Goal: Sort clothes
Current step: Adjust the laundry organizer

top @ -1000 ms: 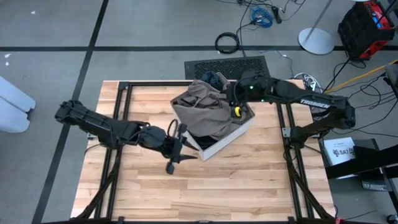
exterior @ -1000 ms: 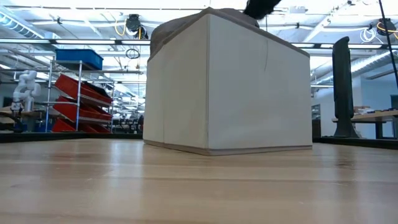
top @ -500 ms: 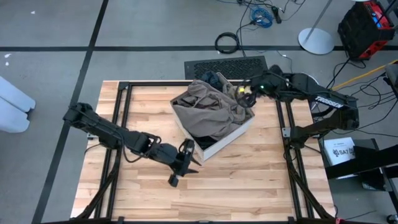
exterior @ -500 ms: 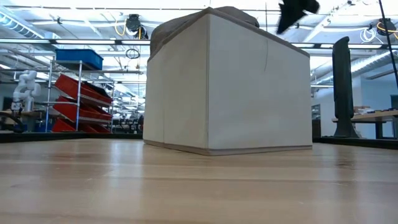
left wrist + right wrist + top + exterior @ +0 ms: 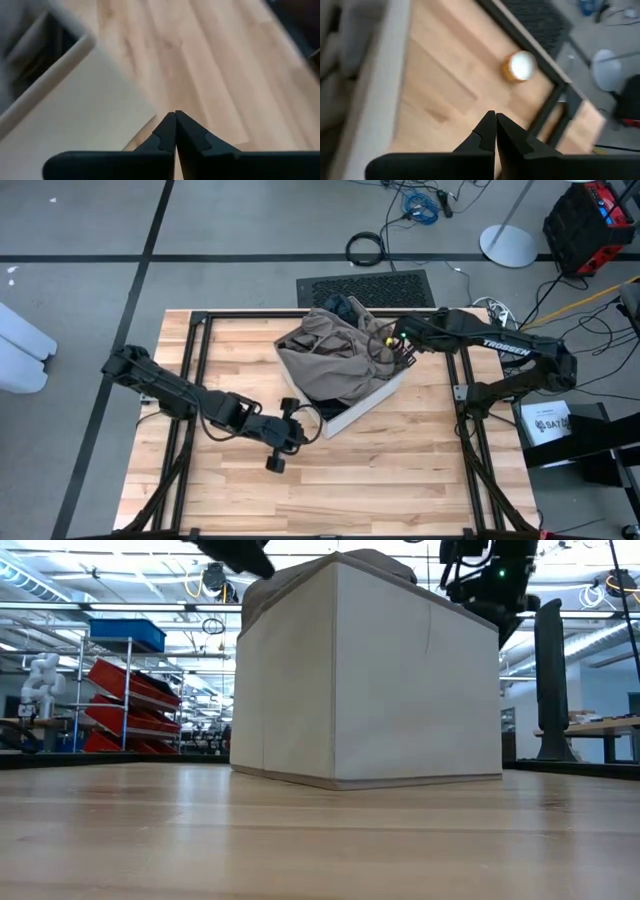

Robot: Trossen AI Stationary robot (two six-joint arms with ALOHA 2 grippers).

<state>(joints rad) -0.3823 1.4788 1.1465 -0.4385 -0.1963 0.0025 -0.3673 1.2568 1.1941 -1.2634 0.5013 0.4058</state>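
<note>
Right now I'm between picks: nothing is sorted yet, with the clothes heaped in the box, the brown piece on top. My right tool hangs at the box's far corner, fingers pressed together and empty, the pile just beside it. My left tool sits by the near corner over bare tabletop, also pinched closed and empty. Next I judge one tool must spread wide and drop onto the brown piece. Compared with a second ago, the right tool has pulled off the pile and the left arm has swung lower.
</note>
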